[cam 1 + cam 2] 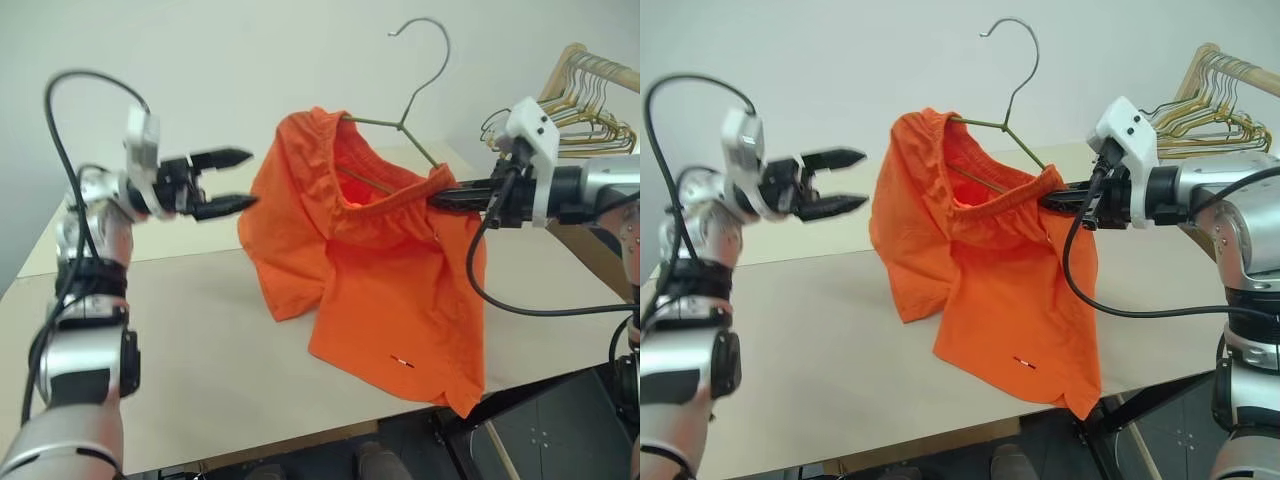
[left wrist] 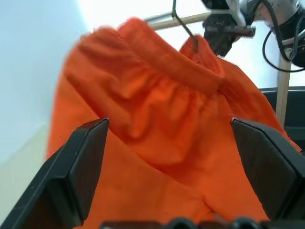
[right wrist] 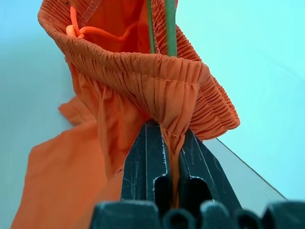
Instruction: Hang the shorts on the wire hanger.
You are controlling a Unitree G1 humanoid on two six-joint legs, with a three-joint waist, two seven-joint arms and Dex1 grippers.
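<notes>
Left eye view, shorts (image 1: 370, 270) overhanging table (image 1: 180, 340) edge

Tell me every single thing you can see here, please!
Bright orange cloth shorts: one, orange, draped over the hanger above the table, lower hem reaching the tabletop.
Thin grey-olive wire hanger: one, dull grey-olive, inside the waistband of the shorts, hook sticking up.
Cluster of gold and dark-green hangers: several, gold and dark green, at the back on the robot's right.
Pale beige table: one, beige, beneath the shorts.
Black cables: one looped on each arm.
Left end effector: one, black fingers, open, beside the shorts and apart from them.
Right end effector: one, black fingers, shut on the shorts' waistband at the hanger's end.
</notes>
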